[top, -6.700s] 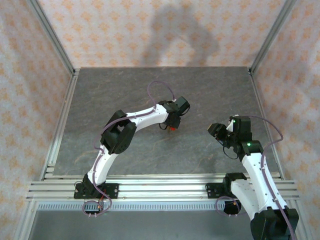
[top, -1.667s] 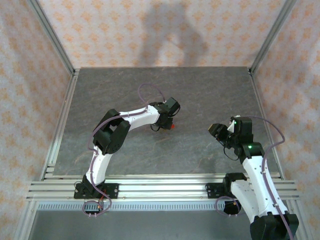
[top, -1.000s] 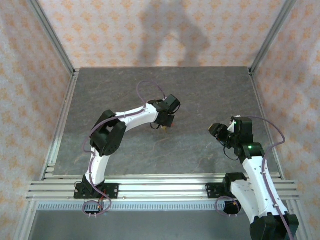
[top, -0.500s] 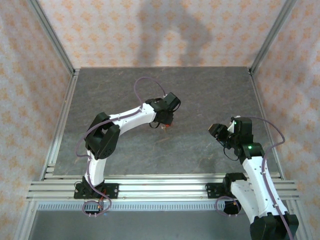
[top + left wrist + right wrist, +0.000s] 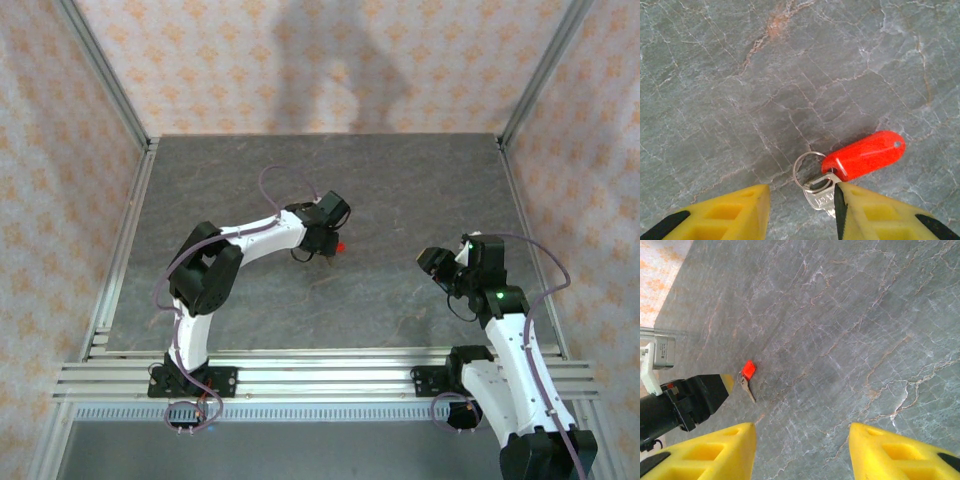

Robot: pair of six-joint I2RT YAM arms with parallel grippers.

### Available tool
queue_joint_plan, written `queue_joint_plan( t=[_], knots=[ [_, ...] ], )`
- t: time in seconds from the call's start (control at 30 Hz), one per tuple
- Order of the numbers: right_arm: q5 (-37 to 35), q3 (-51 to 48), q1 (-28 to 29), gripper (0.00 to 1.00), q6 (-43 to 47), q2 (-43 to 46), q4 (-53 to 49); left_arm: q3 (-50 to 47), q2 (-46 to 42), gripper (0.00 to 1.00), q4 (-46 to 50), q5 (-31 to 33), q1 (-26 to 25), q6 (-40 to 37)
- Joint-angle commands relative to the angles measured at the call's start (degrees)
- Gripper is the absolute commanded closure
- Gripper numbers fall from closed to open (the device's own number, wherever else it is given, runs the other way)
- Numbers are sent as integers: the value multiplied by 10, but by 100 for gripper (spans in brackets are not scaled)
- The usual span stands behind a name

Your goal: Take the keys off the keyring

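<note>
left gripper [image 5: 800, 210] spread, key [image 5: 819, 197] on keyring [image 5: 863, 155] between jaws | right gripper [image 5: 801, 432] spread, well apart from keyring

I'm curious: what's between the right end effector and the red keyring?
Only bare table between the right end effector and the keyring, in the right wrist view.

The top camera looks down over the whole table [image 5: 420, 180] from high behind its near edge. The left wrist camera hangs close above the keyring [image 5: 863, 155]; the right wrist camera views it obliquely from afar.
</note>
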State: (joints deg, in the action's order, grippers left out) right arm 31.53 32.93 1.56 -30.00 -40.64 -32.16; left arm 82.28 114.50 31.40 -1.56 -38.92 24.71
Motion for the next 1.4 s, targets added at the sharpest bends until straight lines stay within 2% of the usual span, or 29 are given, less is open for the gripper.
queue_joint_plan(
  t=[0.0, 0.13, 0.5, 0.73, 1.0, 1.23, 1.37],
  knots=[
    [-2, 3, 0, 48, 3, 7, -10, -6, 15, 58, -21, -12, 7, 24],
    [-6, 5, 0, 48, 5, 6, -10, -7, 23, 56, -27, -19, 7, 30],
    [-14, 5, 0, 48, 9, 10, -18, -6, 42, 58, -31, -12, 8, 41],
    [-16, 4, 0, 48, 9, 11, -19, -12, 42, 67, -39, -16, 7, 43],
    [-16, 0, 0, 48, 7, 12, -17, -1, 36, 85, -23, -6, 2, 25],
    [-16, -2, 0, 48, 4, 11, -14, 10, 22, 88, -5, 12, -3, 8],
    [-14, -3, 0, 48, 3, 12, -13, 16, 12, 94, 6, 18, -5, -2]
  ],
)
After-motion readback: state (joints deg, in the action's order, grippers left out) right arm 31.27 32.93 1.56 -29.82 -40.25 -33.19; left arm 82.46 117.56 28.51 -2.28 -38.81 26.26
